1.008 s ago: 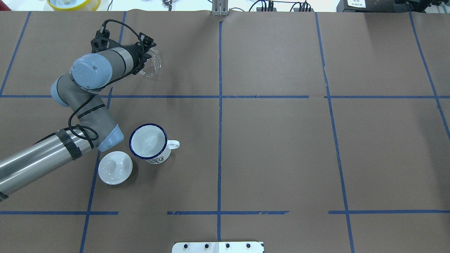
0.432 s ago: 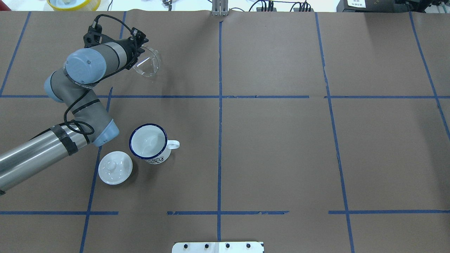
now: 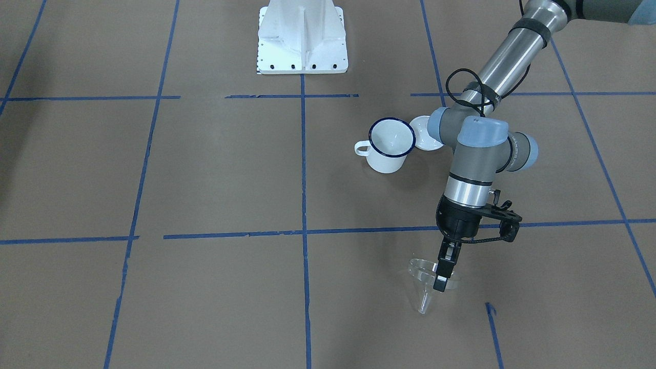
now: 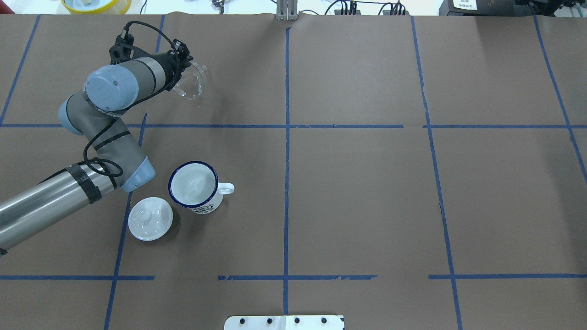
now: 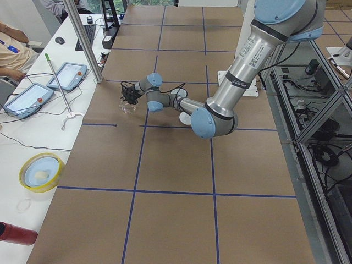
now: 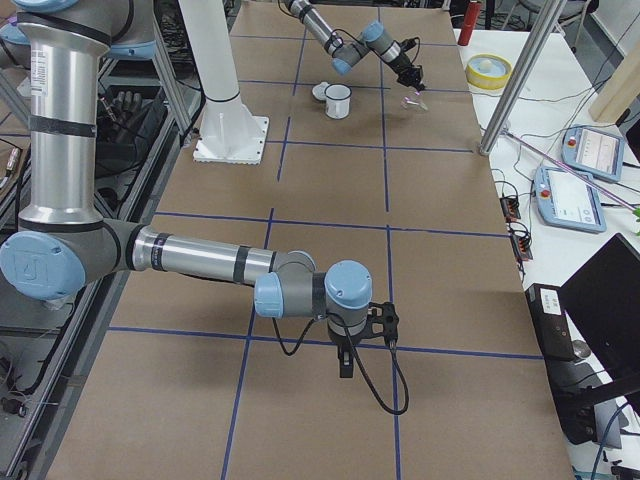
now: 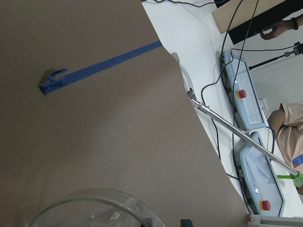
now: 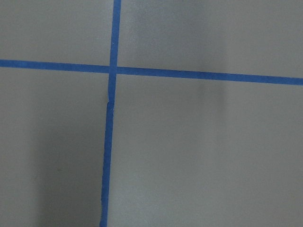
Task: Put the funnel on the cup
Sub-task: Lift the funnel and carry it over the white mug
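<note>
Left pincer [image 3: 441, 281] is closing on the funnel [image 3: 423, 288] rim (spout pointing down), well apart from the cup [image 3: 390, 149].

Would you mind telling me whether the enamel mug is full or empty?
Empty: the enamel mug stands upright and its bare white inside shows down to the bottom.

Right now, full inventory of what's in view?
funnel: 1, clear, not yet gripped, spout down
cup: 1, white with blue rim, upright on the table
lid: 1, white, beside the cup
bowl: 1, yellow, side bench
pendants: 2, grey, side bench
table: 1, brown paper, blue tape grid
left gripper: 1, black, closing on funnel
right gripper: 1, black, above a tape crossing, open
</note>
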